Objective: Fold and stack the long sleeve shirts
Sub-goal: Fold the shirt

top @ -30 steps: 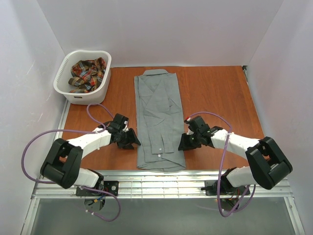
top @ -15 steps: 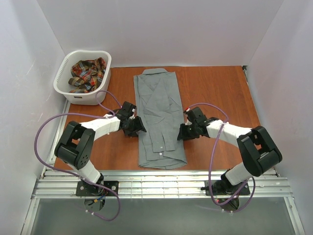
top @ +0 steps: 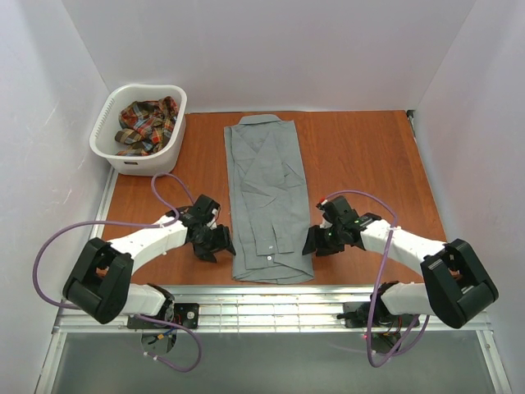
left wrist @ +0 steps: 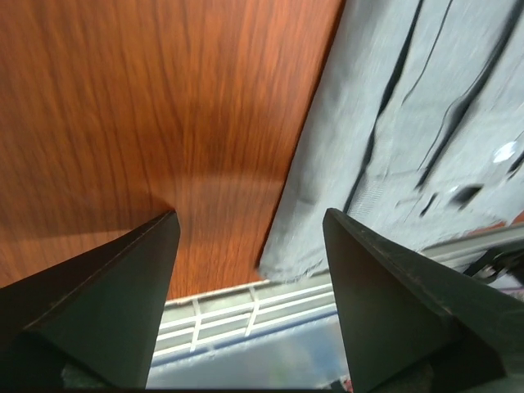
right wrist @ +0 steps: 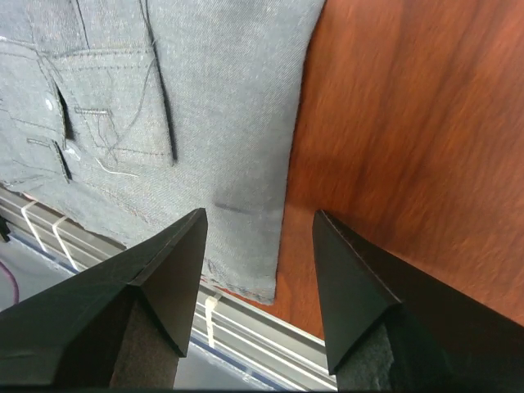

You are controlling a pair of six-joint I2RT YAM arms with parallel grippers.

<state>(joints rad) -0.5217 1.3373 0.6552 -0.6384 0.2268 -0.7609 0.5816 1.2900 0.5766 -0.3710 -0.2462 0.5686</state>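
The left arm (top: 152, 235) and right arm (top: 404, 240) are built alike: white tubular links joined by bulky black joint housings (top: 100, 281). A thin purple cable loops along each, the left cable (top: 41, 254) and the right cable (top: 353, 193). The left gripper (top: 215, 243) and right gripper (top: 317, 240) are black. Their fingers (left wrist: 106, 303) are matte, wedge-shaped and seemingly unmarked.
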